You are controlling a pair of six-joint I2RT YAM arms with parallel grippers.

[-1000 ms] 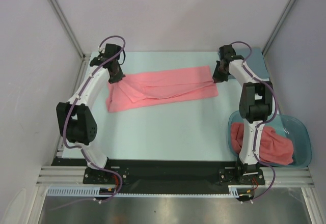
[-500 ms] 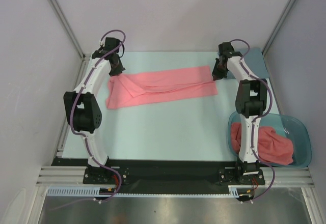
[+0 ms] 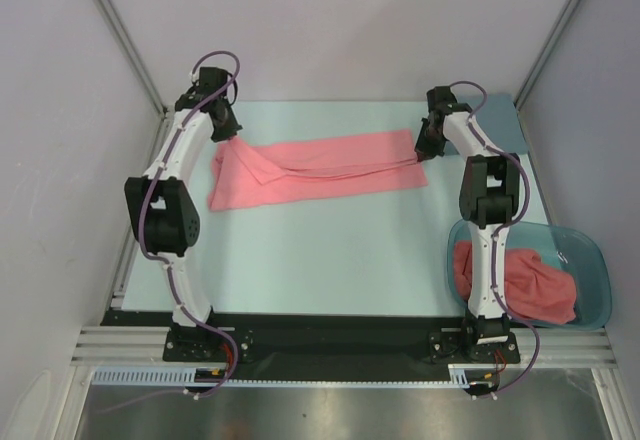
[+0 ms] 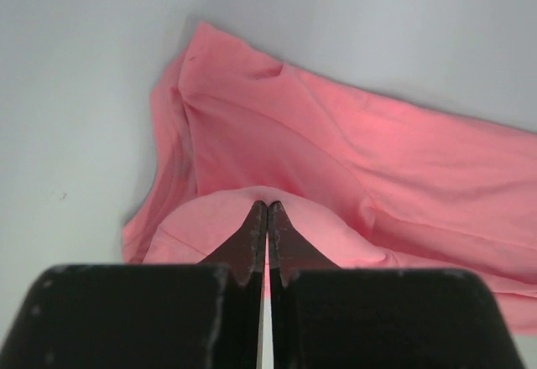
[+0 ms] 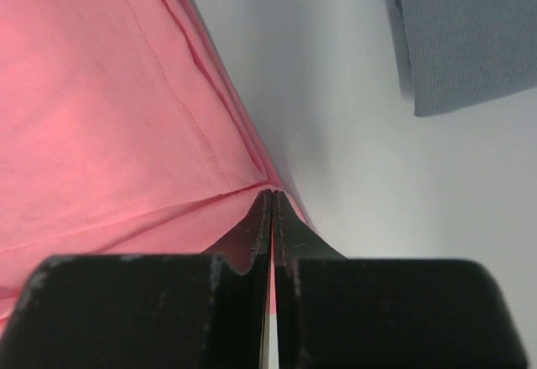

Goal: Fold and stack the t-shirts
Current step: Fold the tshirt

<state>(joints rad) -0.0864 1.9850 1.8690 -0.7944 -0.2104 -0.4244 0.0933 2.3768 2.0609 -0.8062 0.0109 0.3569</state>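
Salmon t-shirt (image 3: pixel 330 165) lies stretched along the far edge of the desk (image 3: pixel 300 260), with left gripper (image 4: pixel 267 211) and right gripper (image 5: pixel 270 197) each pinching one end. The left should travel toward the far edge while the right stays nearly still, then both should open.

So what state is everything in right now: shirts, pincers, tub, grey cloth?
T-shirt on the table: folded lengthwise, stretched out, pinched at both ends.
Left pincer: shut on that t-shirt's left end.
Right pincer: shut on its right end.
Tub: upright, open-topped.
Pink clothing in the tub: crumpled heap, not folded.
Grey cloth: lying flat, untouched.
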